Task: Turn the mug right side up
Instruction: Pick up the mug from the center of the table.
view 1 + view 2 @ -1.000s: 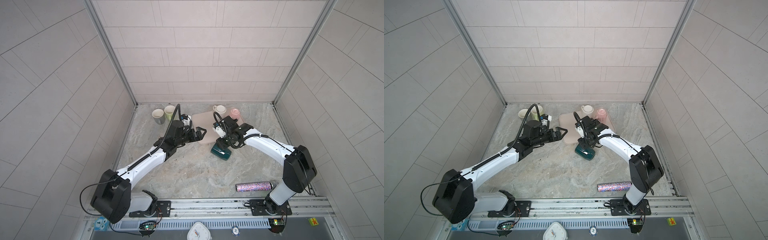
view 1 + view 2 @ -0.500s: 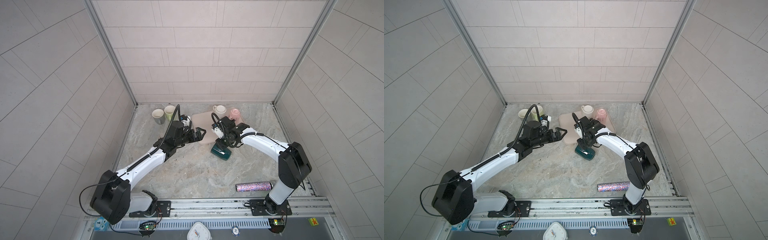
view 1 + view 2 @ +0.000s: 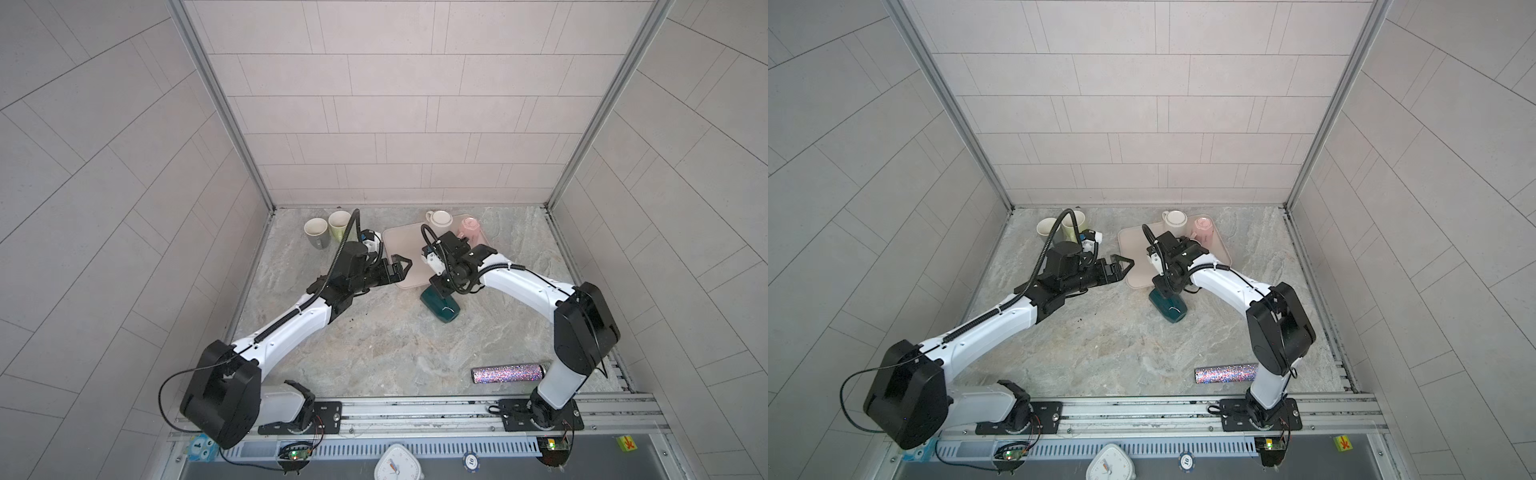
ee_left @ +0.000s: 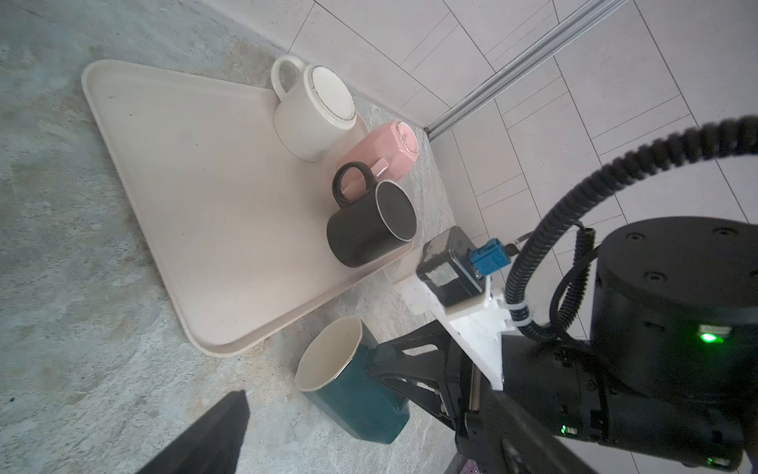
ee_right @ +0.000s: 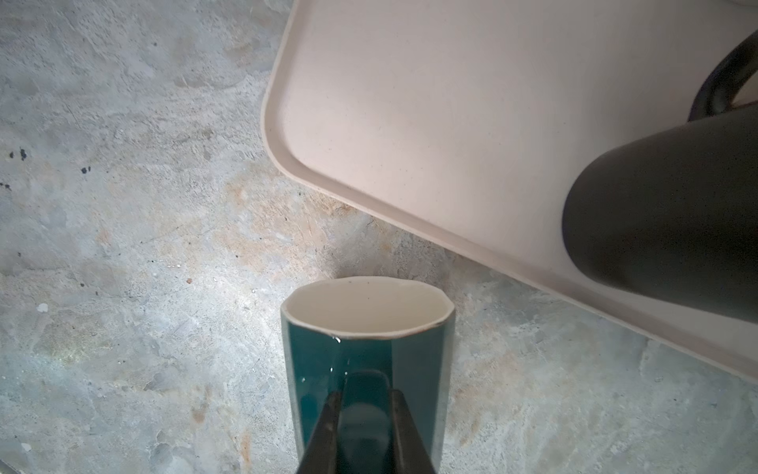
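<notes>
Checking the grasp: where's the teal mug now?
In both top views the teal mug lies tipped on the table right of centre, just off the tray, in the right gripper.

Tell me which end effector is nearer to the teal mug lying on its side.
Right. The right end effector is at the teal mug, closed on its handle. The left end effector stands open and apart from it, by the tray's edge.

The stone tabletop [image 3: 374,353] holds a tray [image 3: 401,241], toppled teal mug [image 3: 442,307], beige mug [image 3: 315,239], green mug [image 3: 338,224] and glittery tube [image 3: 507,372].
</notes>
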